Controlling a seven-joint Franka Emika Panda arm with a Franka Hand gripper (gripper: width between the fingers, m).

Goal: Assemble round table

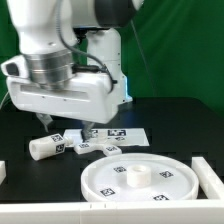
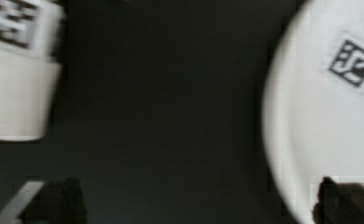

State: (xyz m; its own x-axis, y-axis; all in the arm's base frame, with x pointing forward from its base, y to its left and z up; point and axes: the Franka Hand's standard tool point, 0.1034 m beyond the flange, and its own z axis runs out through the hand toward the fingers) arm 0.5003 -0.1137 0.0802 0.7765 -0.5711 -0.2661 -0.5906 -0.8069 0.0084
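- Gripper (image 1: 67, 124) hangs low over the table (image 1: 185, 135), jaws spread wide, holding nothing. The wrist view shows bare dark surface between them.
- Round disc (image 1: 135, 178) lies flat at the front. The cylinder (image 1: 45, 147) lies on its side toward the exterior view's left, near the cross-shaped piece (image 1: 96, 148).
- Risk: one fingertip (image 2: 348, 198) appears to sit over the disc's edge, so a straight descent could strike or shove the disc.
- Risk: the cylinder likely rolls if a finger clips it.
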